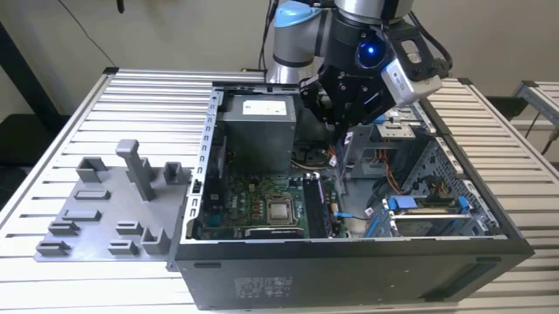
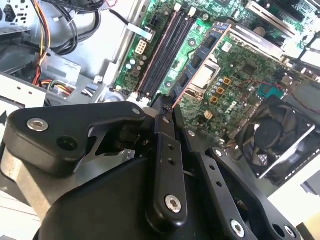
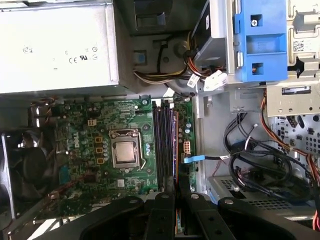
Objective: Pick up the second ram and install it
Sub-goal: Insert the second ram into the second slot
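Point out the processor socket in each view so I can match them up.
Exterior view: the processor socket lies inside the open case.
Second wrist view: the processor socket lies past the second ram held by the end effector.
First wrist view: the processor socket lies beside the fan.
Shared landmark: the black memory slots alongside it.

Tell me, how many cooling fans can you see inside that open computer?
1. A black fan sits at the edge of the green motherboard. More may be hidden inside the grey power supply.
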Robot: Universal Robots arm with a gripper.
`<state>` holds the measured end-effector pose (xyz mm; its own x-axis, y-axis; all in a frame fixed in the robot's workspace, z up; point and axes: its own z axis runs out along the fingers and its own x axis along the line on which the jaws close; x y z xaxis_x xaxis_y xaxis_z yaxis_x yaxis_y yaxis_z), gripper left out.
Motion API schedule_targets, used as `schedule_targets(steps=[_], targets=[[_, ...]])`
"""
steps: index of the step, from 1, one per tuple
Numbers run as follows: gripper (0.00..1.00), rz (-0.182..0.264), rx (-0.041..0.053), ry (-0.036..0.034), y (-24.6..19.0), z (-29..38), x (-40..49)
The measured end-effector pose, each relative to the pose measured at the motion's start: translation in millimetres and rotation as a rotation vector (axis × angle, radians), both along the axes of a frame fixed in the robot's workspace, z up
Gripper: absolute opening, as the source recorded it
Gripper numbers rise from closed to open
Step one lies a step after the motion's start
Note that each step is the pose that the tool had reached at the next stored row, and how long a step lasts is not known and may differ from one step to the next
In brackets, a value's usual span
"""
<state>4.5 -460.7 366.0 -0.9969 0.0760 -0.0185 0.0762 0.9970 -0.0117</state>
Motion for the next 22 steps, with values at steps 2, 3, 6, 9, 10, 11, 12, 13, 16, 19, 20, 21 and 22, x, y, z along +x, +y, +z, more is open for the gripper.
schedule_targets(steps=[2, 3, 6, 9, 10, 11, 12, 13, 16, 19, 20, 21, 22], targets=[[0.14, 0.016, -0.0010, 0.0000, 0.0, -3.3, 0.7], [0.14, 0.023, -0.0018, -0.0001, 0.3, -4.9, 0.8], [0.14, 0.038, -0.0040, 0.0000, 2.3, -9.2, 0.9], [0.14, 0.046, -0.0048, 0.0000, 5.8, -12.5, 0.9], [0.14, 0.047, -0.0049, -0.0001, 7.7, -13.4, 0.9], [0.14, 0.047, -0.0050, 0.0001, 10.0, -14.3, 0.9], [0.14, 0.047, -0.0052, 0.0002, 11.8, -15.2, 0.9], [0.14, 0.047, -0.0053, 0.0004, 13.6, -16.0, 0.9], [0.14, 0.047, -0.0073, 0.0005, 16.6, -18.4, 0.9], [0.14, 0.047, -0.0086, 0.0006, 17.5, -20.9, 0.8], [0.14, 0.047, -0.0088, 0.0005, 17.8, -21.6, 0.9], [0.14, 0.047, -0.0090, 0.0006, 18.0, -22.2, 0.9], [0.14, 0.047, -0.0092, 0.0006, 18.2, -22.9, 0.9]])
